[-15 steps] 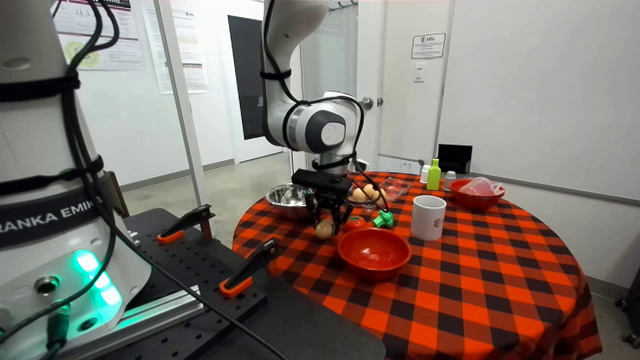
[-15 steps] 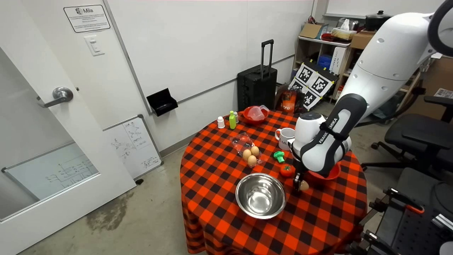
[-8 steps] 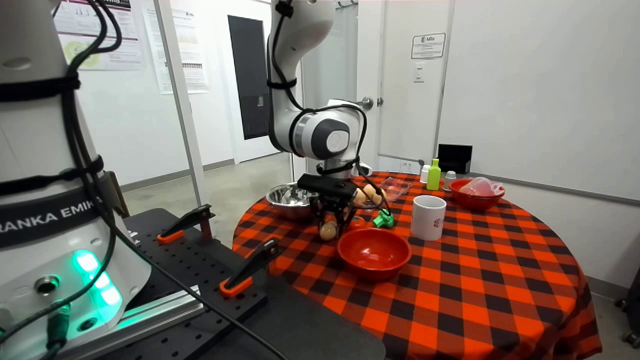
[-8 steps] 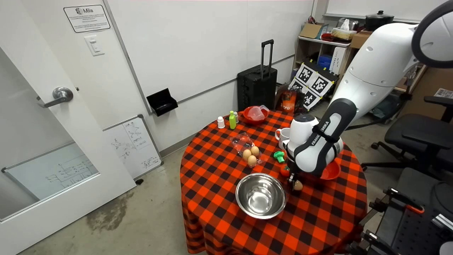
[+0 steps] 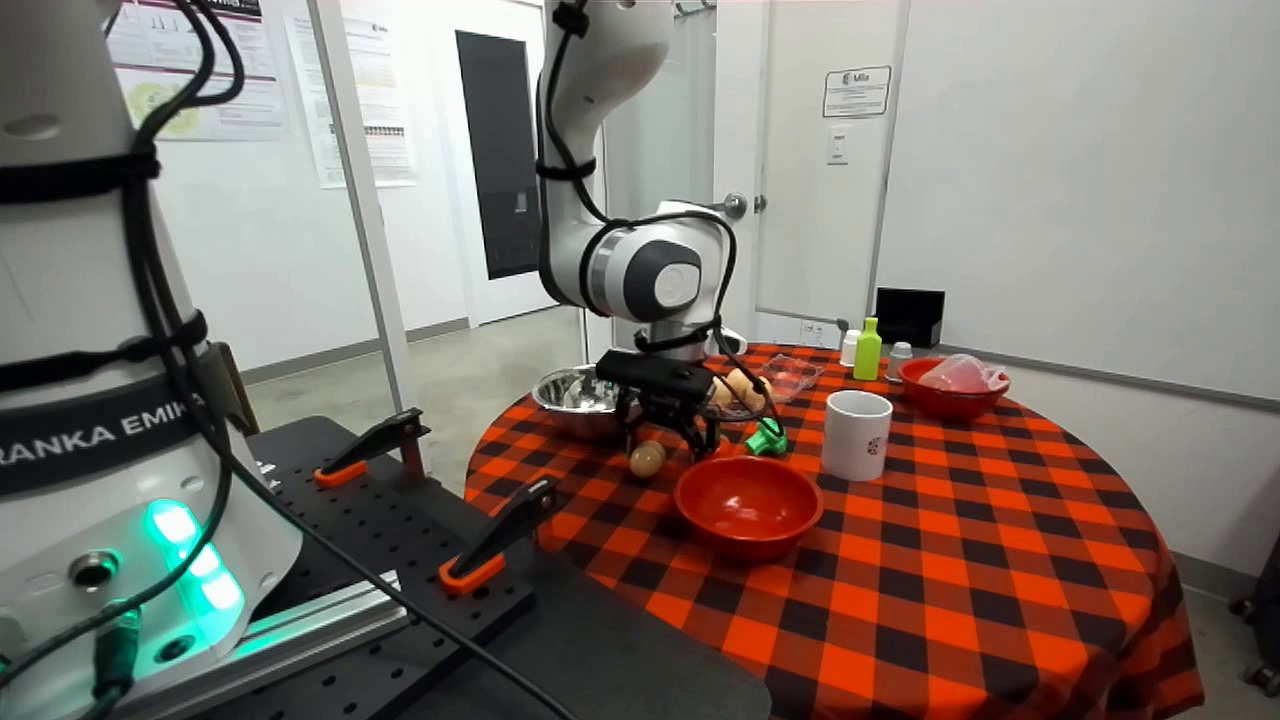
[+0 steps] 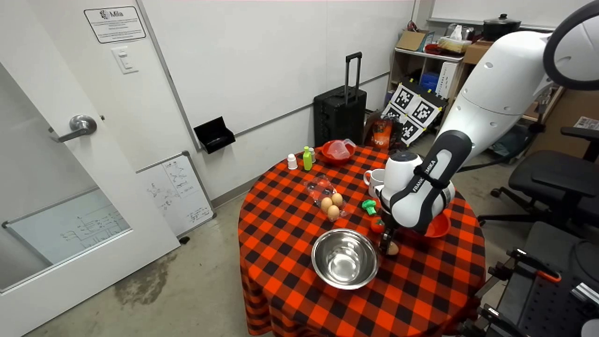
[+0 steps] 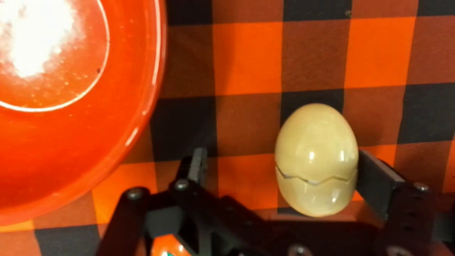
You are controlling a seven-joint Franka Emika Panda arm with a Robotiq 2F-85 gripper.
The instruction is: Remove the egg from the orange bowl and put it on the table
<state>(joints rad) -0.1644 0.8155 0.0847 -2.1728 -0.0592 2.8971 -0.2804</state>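
The egg (image 7: 316, 156) is pale beige with a jagged seam round it, and it rests on the checked table (image 5: 960, 590) outside the orange bowl. My gripper (image 7: 286, 167) stands open around it, low over the cloth. In the wrist view the egg sits against or very near the right-hand pad (image 7: 376, 185), while a wide gap separates it from the left-hand pad (image 7: 197, 167). The orange bowl (image 5: 750, 515) shows nothing inside and lies just beside the gripper; the arm covers part of it in an exterior view (image 6: 438, 226). The egg (image 6: 392, 248) also shows below the wrist there.
A steel bowl (image 6: 316, 255) stands close by the gripper. Near the jaws are a red tomato (image 6: 377, 225) and green broccoli (image 6: 369, 206). Brown eggs (image 6: 333, 212) in clear packaging, a white mug (image 5: 857, 436) and a farther red bowl (image 5: 945, 402) are also on the table.
My gripper held the egg between its fingers and has barely moved. Its fingers have since spread apart, leaving the egg on the cloth.
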